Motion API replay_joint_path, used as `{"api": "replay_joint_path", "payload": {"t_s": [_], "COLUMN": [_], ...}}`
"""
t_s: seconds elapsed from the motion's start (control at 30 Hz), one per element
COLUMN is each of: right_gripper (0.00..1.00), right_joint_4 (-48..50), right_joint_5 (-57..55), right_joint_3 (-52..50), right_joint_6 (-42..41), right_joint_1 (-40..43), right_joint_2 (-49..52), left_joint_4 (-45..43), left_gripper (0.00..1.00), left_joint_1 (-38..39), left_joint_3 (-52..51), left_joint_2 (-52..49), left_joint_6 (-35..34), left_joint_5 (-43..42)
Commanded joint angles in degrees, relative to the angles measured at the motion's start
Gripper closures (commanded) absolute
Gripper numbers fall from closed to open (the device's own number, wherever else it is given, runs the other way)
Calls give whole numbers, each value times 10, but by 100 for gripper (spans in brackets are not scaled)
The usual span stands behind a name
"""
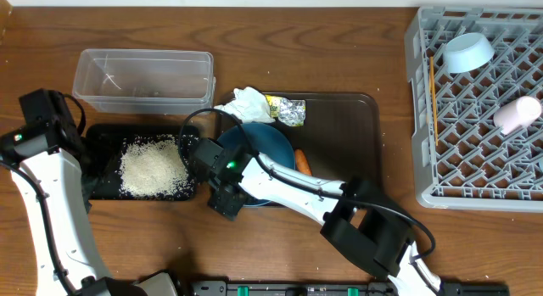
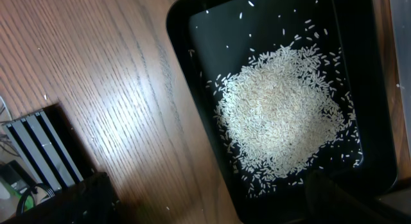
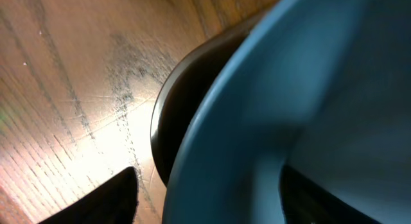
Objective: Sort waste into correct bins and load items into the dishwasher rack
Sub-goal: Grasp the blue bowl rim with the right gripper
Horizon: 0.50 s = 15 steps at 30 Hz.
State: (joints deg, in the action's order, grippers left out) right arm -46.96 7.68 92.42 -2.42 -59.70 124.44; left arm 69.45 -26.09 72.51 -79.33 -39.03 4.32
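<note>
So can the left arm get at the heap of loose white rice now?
Probably yes: the rice lies uncovered in the shallow black tray beside the left arm, nothing between them.

I am finding no words, brands or numbers I can read; the foil wrapper (image 1: 287,109), upper middle, is showing yellow patches too small to read.

Wooden table (image 1: 339,41) carries clear tub (image 1: 144,80), black bin (image 1: 144,130), brown tray (image 1: 348,135), grey rack (image 1: 475,152).
</note>
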Motion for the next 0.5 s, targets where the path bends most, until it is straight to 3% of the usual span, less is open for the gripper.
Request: {"api": "replay_joint_path", "payload": {"t_s": [0.0,0.07,0.3,0.47], "right_gripper": [41,49,51,80], "right_joint_4": [-6,-8,-28,-34], "right_joint_5": [-2,-2,-2,-2], "right_joint_3": [16,20,33,37], "right_joint_6": [-3,-3,-3,-3], "right_joint_1": [2,2,2,2], "right_joint_2": [-10,-12,-12,-12], "left_joint_4": [4,4,3,3], "left_gripper": [2,1,2,2], "left_joint_1": [-2,-2,-2,-2], "left_joint_3": [7,7,7,7], "left_joint_2": [7,7,7,7], "left_joint_6": [-7,-7,-7,-7], "left_joint_5": [7,7,7,7]}}
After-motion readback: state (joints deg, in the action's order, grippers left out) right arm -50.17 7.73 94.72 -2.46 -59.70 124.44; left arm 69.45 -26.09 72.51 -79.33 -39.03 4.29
